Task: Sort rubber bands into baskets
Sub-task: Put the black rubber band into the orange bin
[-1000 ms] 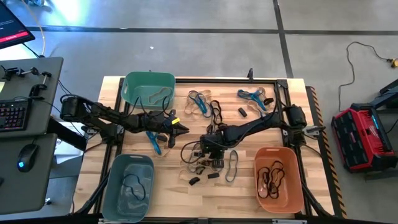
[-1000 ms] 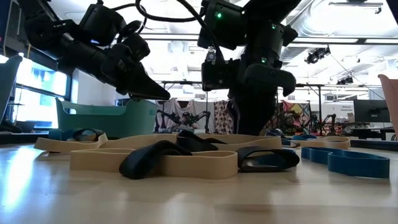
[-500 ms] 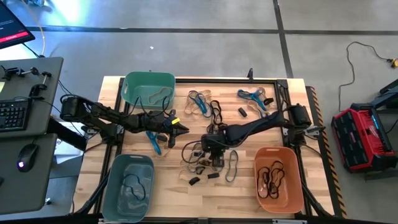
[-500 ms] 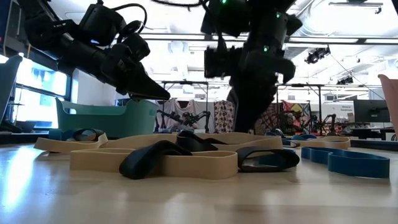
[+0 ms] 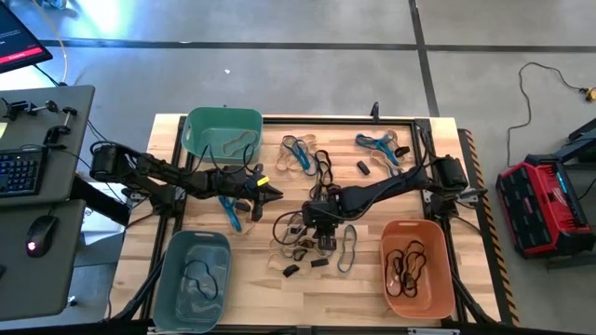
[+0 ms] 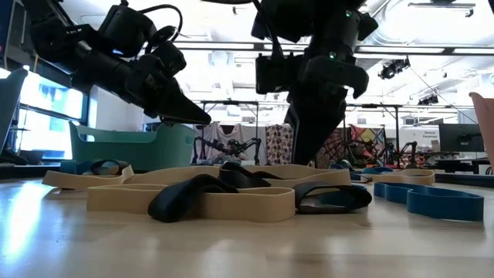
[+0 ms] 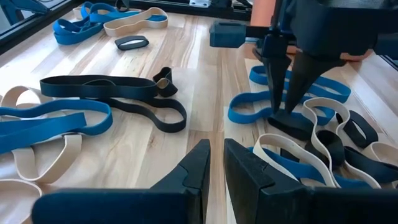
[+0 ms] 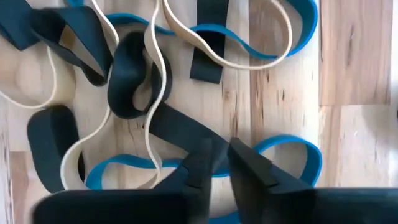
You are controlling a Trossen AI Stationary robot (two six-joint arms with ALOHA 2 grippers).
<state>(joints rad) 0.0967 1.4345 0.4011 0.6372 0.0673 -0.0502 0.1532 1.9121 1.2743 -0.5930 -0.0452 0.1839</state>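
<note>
Rubber bands in tan, blue and black lie in a loose pile [image 5: 307, 244] at mid-table, and others [image 5: 298, 154] lie toward the far edge. My right gripper [image 8: 225, 158] points down into the pile. Its fingers stand slightly apart over a black band [image 8: 177, 127], with the tips [image 7: 283, 113] right at it. My left gripper [image 7: 216, 162] hovers left of the pile, shut but for a slit, with nothing in it. The teal-green basket [image 5: 222, 124] holds a tan band. The grey-blue basket [image 5: 191, 240] holds a dark one. The orange basket [image 5: 417, 226] holds black ones. My right gripper comes at the black band [image 7: 297, 124] from above, pointing steeply down, with a finger on either side of the strip. The band lies flat on the table among the others. Whether the fingertips touch it, I cannot tell.
A blue band [image 5: 228, 209] lies under the left arm. Blue and tan bands [image 5: 377, 144] lie at the far right. A black frame [image 5: 335, 119] borders the table. A desk with a keyboard [image 5: 19, 172] stands to the left and a red case [image 5: 540, 205] sits on the floor to the right.
</note>
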